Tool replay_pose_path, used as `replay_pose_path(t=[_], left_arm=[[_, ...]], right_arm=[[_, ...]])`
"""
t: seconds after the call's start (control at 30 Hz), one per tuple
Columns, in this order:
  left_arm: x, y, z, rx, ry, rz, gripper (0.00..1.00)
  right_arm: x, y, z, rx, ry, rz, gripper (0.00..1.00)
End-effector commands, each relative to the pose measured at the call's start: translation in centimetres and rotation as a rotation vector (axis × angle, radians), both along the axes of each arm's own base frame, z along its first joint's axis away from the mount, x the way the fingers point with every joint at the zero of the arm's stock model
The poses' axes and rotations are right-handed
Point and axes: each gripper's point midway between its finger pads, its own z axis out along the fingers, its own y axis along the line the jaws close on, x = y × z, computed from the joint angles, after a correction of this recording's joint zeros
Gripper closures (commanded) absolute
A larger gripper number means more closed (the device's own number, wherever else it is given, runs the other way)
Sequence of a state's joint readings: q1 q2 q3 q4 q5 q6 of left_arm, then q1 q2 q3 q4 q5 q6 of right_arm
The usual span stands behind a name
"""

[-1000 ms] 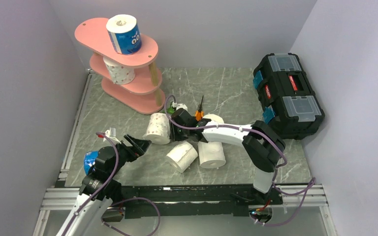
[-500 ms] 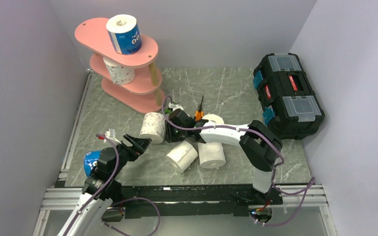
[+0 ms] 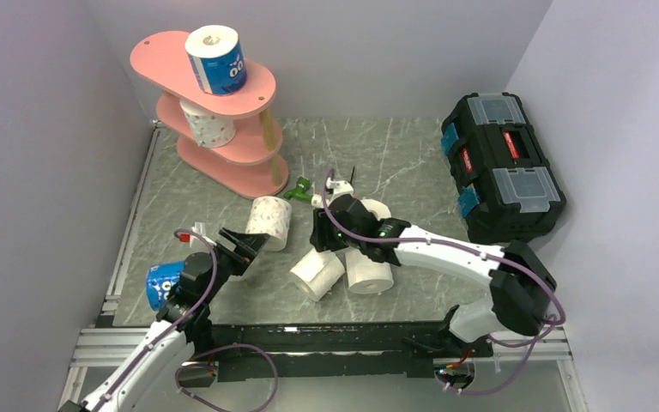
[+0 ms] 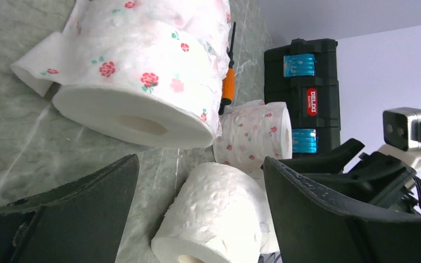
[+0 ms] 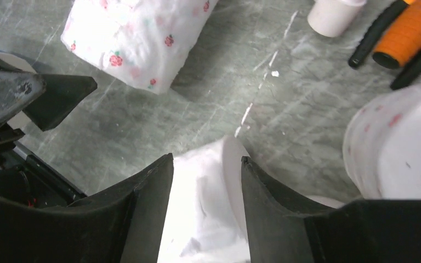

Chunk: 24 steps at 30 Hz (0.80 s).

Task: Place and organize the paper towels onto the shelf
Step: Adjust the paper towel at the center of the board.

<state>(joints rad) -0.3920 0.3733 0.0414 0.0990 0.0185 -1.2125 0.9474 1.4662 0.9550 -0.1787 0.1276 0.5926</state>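
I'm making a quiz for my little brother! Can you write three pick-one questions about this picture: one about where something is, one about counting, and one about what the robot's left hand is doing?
1. Where on the shelf does the blue roll stand?
A) top board B) middle board C) bottom board

2. How many rolls can be seen on the shelf?
A) one B) two C) five

3. How is the left end effector?
A) shut on a roll B) shut and empty C) open and empty

Answers:
1 A: it stands on the top pink board.
2 B: the blue roll, plus the dotted roll on the middle board.
3 C: its jaws stand wide apart, gripping nothing.
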Motion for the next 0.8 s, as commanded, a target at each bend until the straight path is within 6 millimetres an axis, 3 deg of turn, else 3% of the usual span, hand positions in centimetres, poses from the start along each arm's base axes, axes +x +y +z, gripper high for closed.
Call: replay_pose_path(t=[0.0, 0.27, 0.47, 0.77], left_arm=[[1.0, -0.9, 3.5, -0.083, -0.084, 0.011, 0.1], [1.5, -1.1, 3.6, -0.081, -0.085, 0.083, 0.09], [2.0, -1.4, 3.1, -0.07, -0.059, 0.117, 0.09], [2.9, -1.8, 3.3, -0.073, -0.079, 0.149, 0.1]], right_arm=[[0.0, -2.3, 1.2, -0.011, -0.053, -0.042, 0.47], [-0.3, -4.3, 5.3, 0.052, -0.145, -0.076, 0.44], [-0.6, -7.0, 8.4, 0.094, -0.241, -0.131, 0.42], [-1.0, -9.4, 10.1, 0.111, -0.295, -0.186, 0.41]])
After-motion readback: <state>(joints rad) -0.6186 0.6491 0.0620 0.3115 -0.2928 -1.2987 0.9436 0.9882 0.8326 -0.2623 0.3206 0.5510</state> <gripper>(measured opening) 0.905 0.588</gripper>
